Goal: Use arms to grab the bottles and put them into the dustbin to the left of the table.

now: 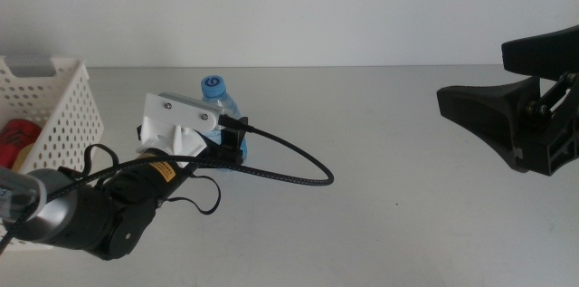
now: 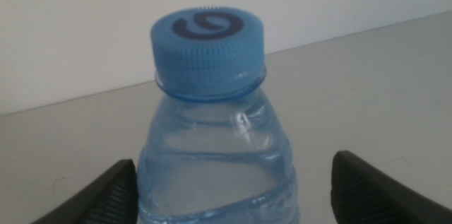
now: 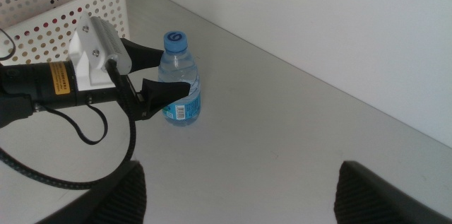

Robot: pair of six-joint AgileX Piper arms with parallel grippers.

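A: The left gripper point(image 1: 237, 140) had its jaws spread around the water bottle point(image 3: 179, 83), standing just right of the dustbin point(image 1: 56, 97) — not yet clamped.

B: Grasp stage, then. Next: squeeze, lift, swing over the dustbin. The right gripper point(image 3: 240, 196) waited, parted, far from it.

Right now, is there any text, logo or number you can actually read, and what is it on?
No words or numbers are legible.
Water bottle cap: a dark swirl mark, no letters.
Bottle's blue label: print too small.
Yellow sticker on the left arm, behind the left hand: too blurred.
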